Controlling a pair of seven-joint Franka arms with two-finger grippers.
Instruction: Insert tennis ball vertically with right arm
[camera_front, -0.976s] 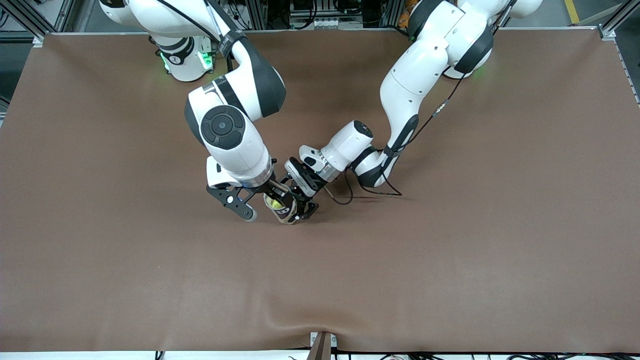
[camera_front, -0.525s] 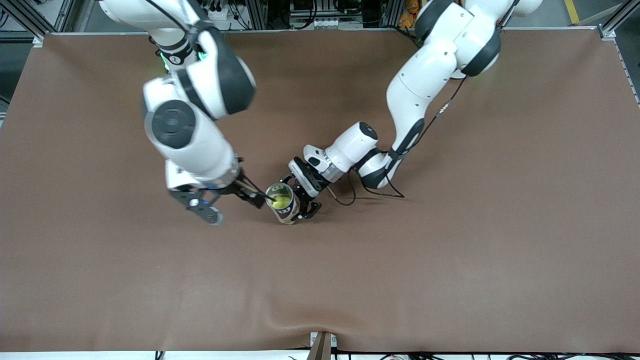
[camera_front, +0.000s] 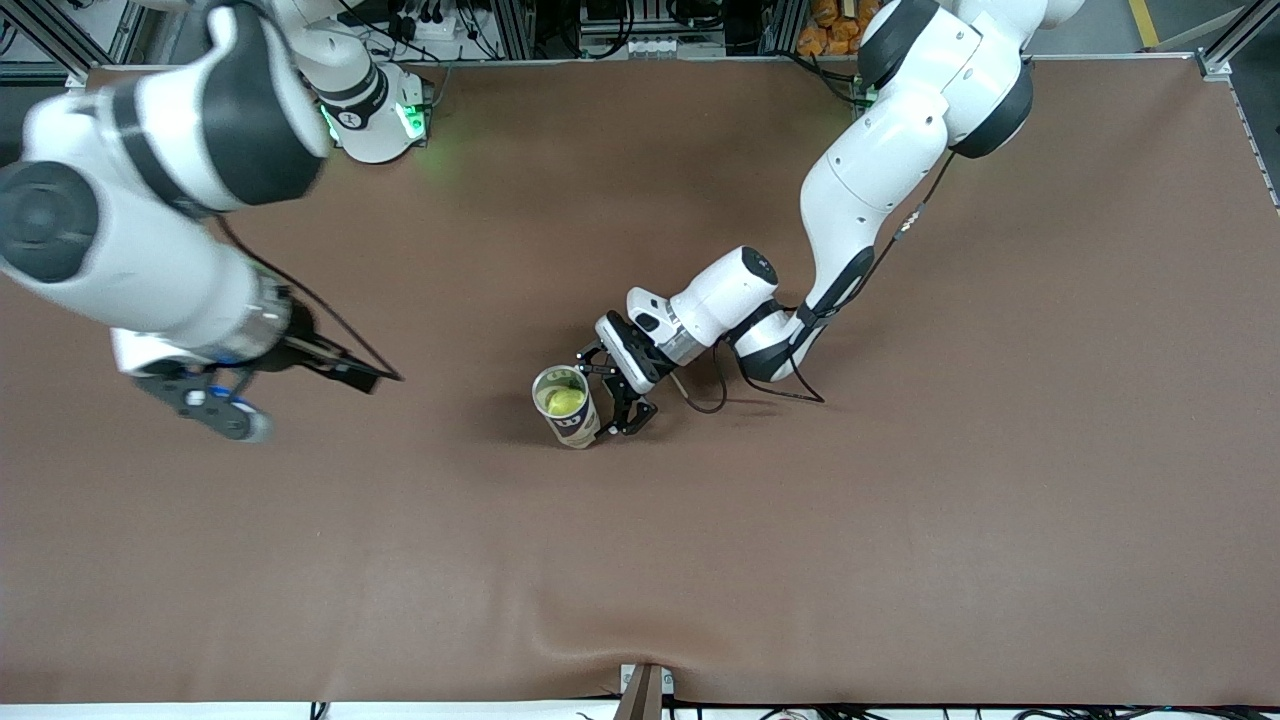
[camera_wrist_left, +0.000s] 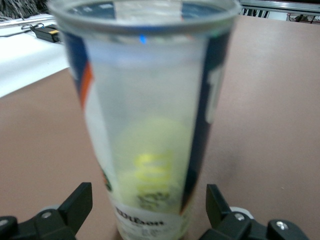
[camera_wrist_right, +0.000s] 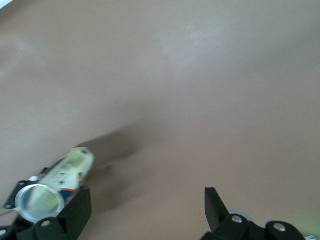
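Note:
A clear tennis-ball can (camera_front: 567, 410) with a blue and white label stands upright in the middle of the table. The yellow-green tennis ball (camera_front: 561, 401) lies inside it and shows through the wall (camera_wrist_left: 150, 165) in the left wrist view. My left gripper (camera_front: 606, 390) is low at the can (camera_wrist_left: 150, 100), open, with one finger on each side and a gap at both. My right gripper (camera_front: 308, 403) hangs open and empty over bare table toward the right arm's end. It (camera_wrist_right: 147, 205) sees the can (camera_wrist_right: 60, 175) from a distance.
The brown mat (camera_front: 900, 520) covers the whole table. A black cable (camera_front: 760, 385) loops on it beside the left wrist. A metal bracket (camera_front: 645, 690) sits at the table edge nearest the front camera.
My right arm swung away from over the can toward its own end of the table, leaving the ball in the can. My left gripper drew back slightly from the can.

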